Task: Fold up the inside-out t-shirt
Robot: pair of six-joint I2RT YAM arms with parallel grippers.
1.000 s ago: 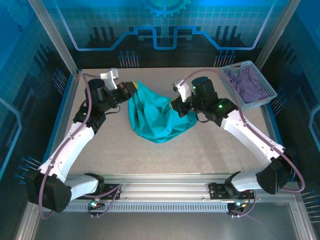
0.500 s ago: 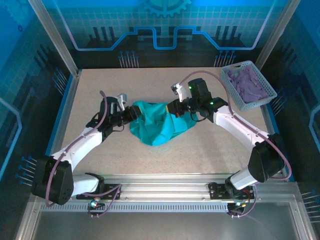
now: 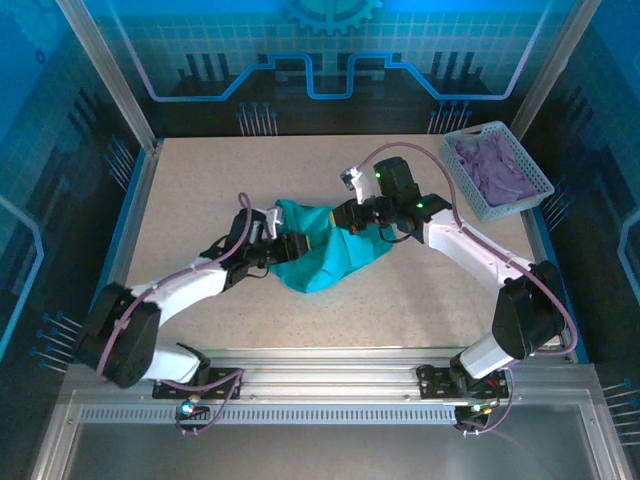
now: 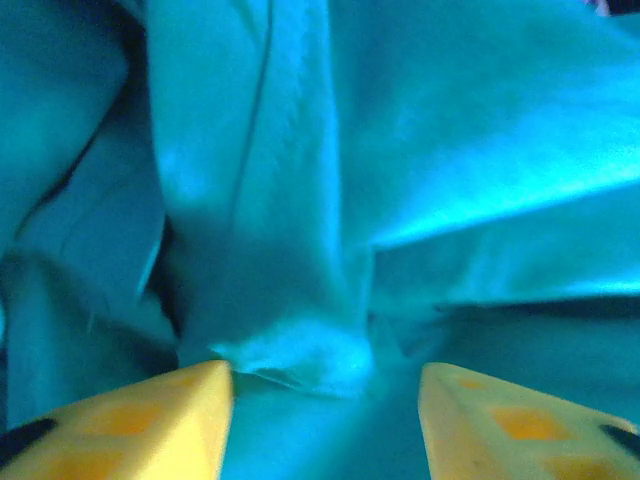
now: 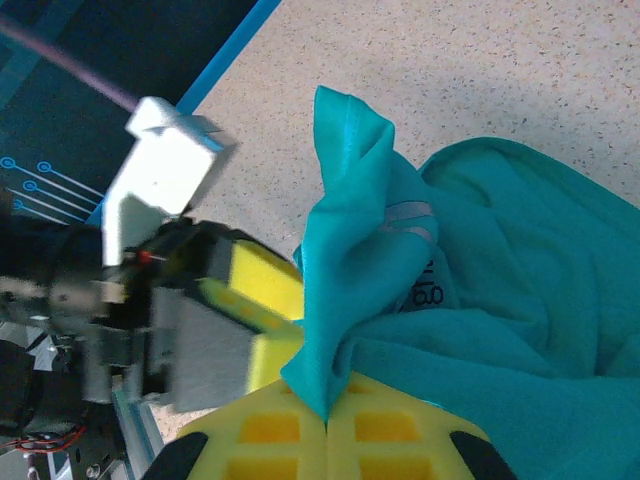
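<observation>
The only writing was a few dark letters [image 5: 428, 285] printed on the t-shirt [image 3: 330, 255], seen from the right wrist camera. They were turned sideways and partly tucked into a fold, so they could not be read. Just above them a short pale strip [image 5: 405, 214] crossed the fabric, and it was unclear whether this was a tag or seam tape.

The teal t-shirt lay bunched in a heap near the middle of the table [image 3: 420, 300], between the two arms. The right pincer [image 5: 325, 430] was clenched on it: its yellow pads met flat against each other with a thin fold of the fabric pinched in the seam between them, and a peak of cloth rose from that grip. From overhead the right pincer [image 3: 345, 216] sat at the far edge of the heap, near its middle.

The left pincer [image 4: 325, 375] was spread, its two yellow fingers [image 4: 150, 420] standing well apart. A rumpled edge of the shirt lay just ahead of the gap, and nothing was gripped between them. Overhead, it pressed against the heap's left side [image 3: 298, 243].

The left wrist view was blurred and very close, so no collar, sleeve or hem could be picked out. The shirt's outline was lost in the folds.

A basket [image 3: 530, 195] stood at the far right corner, holding a purple cloth [image 3: 490, 160].
</observation>
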